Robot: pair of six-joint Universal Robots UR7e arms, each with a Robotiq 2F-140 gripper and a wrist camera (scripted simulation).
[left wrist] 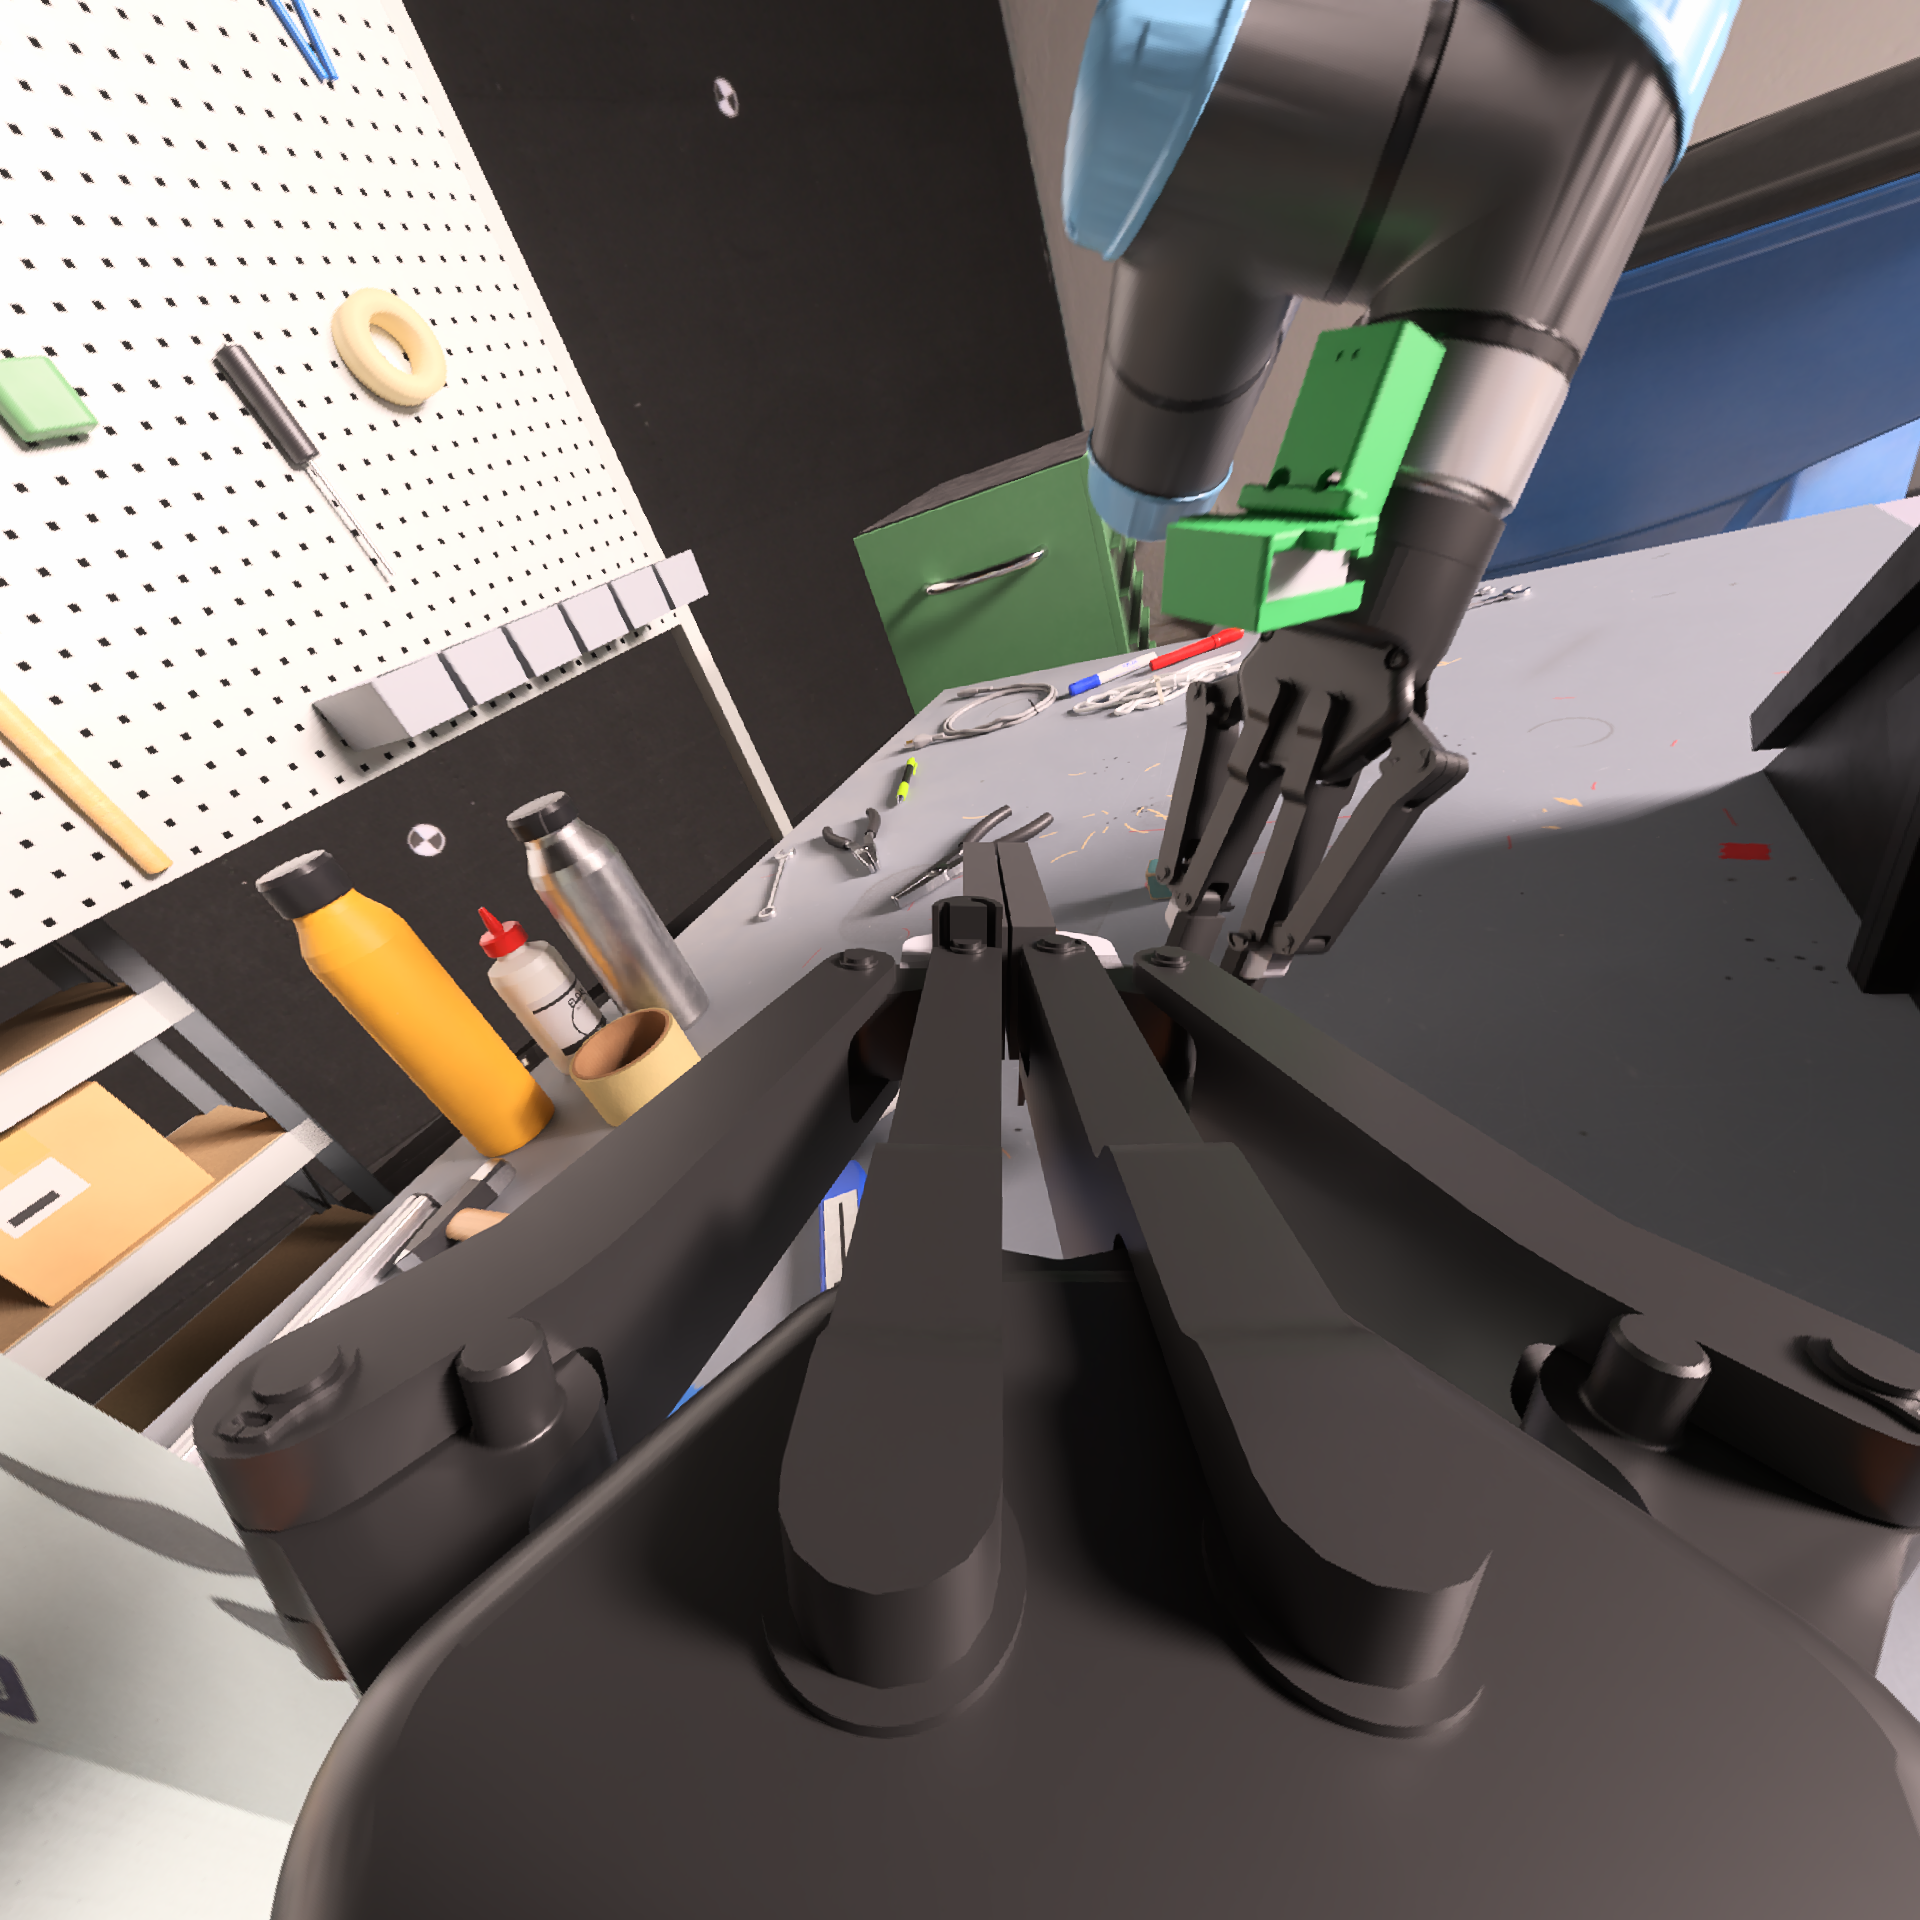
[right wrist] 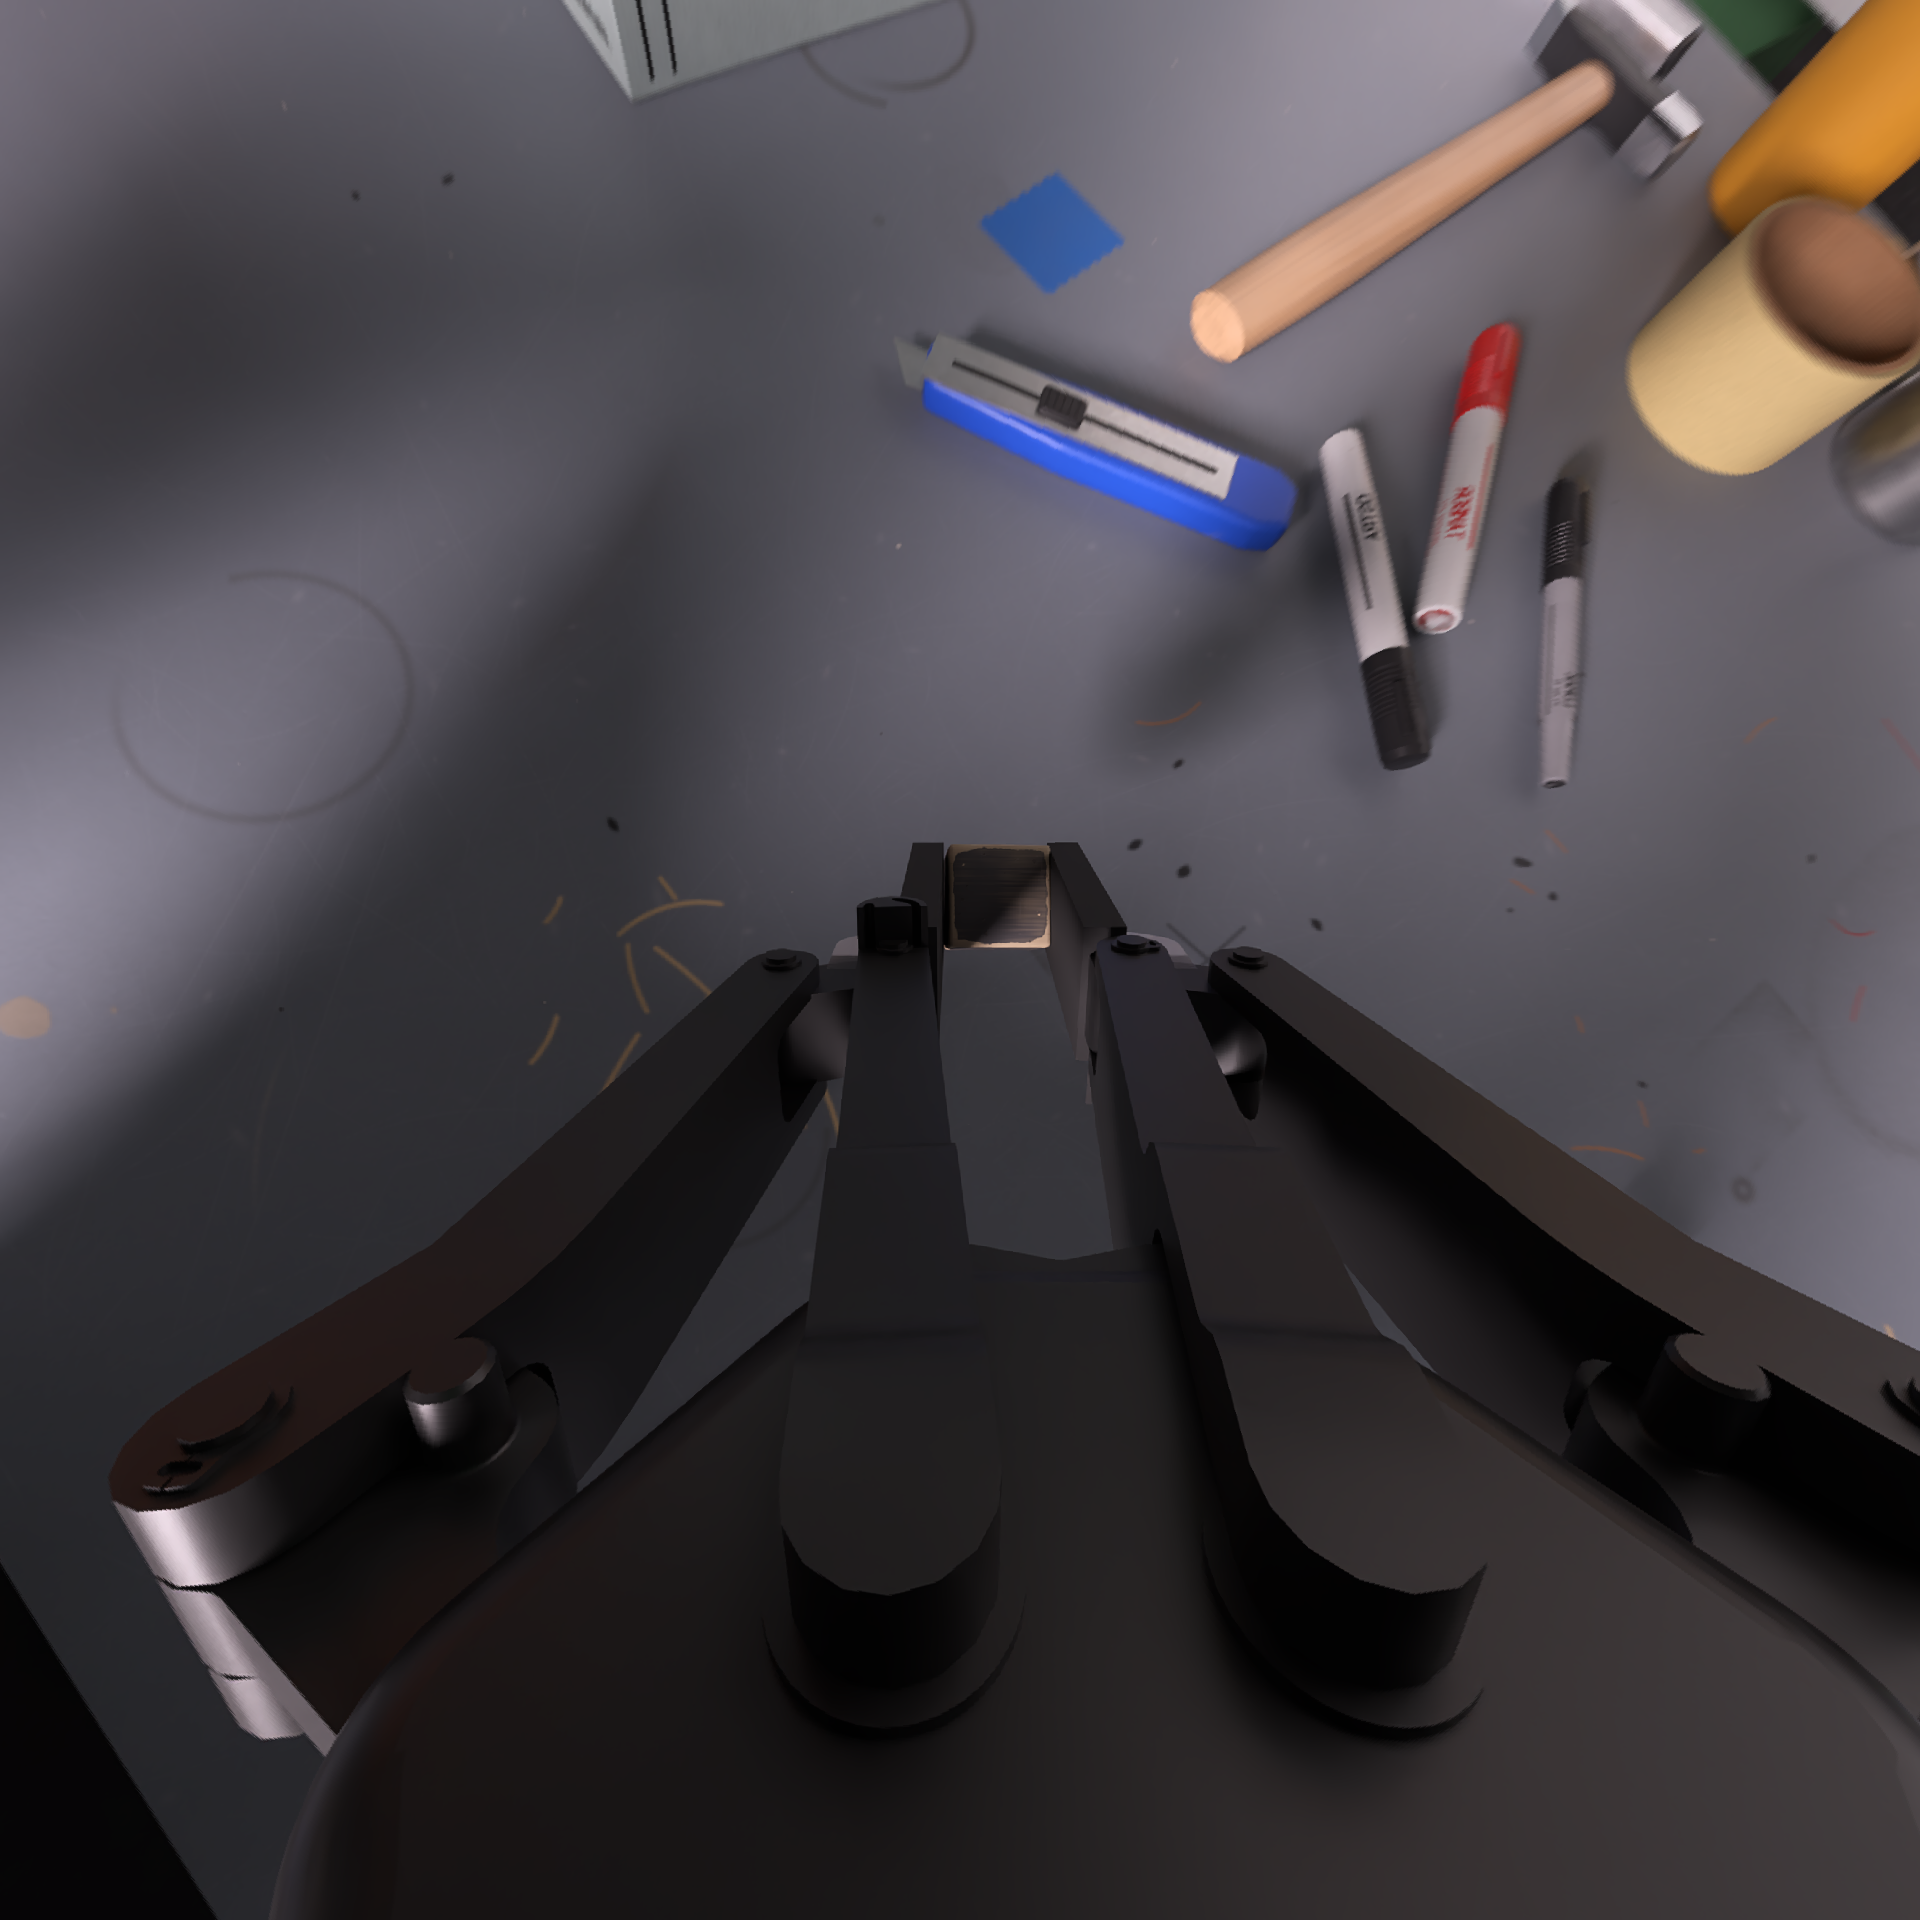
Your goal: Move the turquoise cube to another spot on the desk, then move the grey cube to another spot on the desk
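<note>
In the right wrist view my right gripper (right wrist: 1000, 883) is shut on the grey cube (right wrist: 997, 899), a small dark grey block with pale edges held between the fingertips over the grey desk (right wrist: 520, 520). In the left wrist view the right gripper (left wrist: 1221, 940) points down at the desk (left wrist: 1558, 935) just beyond my left fingers. A small turquoise piece (left wrist: 1154, 879), likely the turquoise cube, shows beside its left finger and is mostly hidden. My left gripper (left wrist: 994, 878) is shut with nothing between its fingers, low over the desk.
A blue utility knife (right wrist: 1101, 447), a wooden-handled hammer (right wrist: 1403, 208), three markers (right wrist: 1465, 478) and a cardboard tube (right wrist: 1766, 343) lie ahead and to the right of the right gripper. An orange bottle (left wrist: 405, 1008), a steel bottle (left wrist: 613, 925), pliers (left wrist: 857, 842) and a dark box (left wrist: 1860, 727) ring the desk.
</note>
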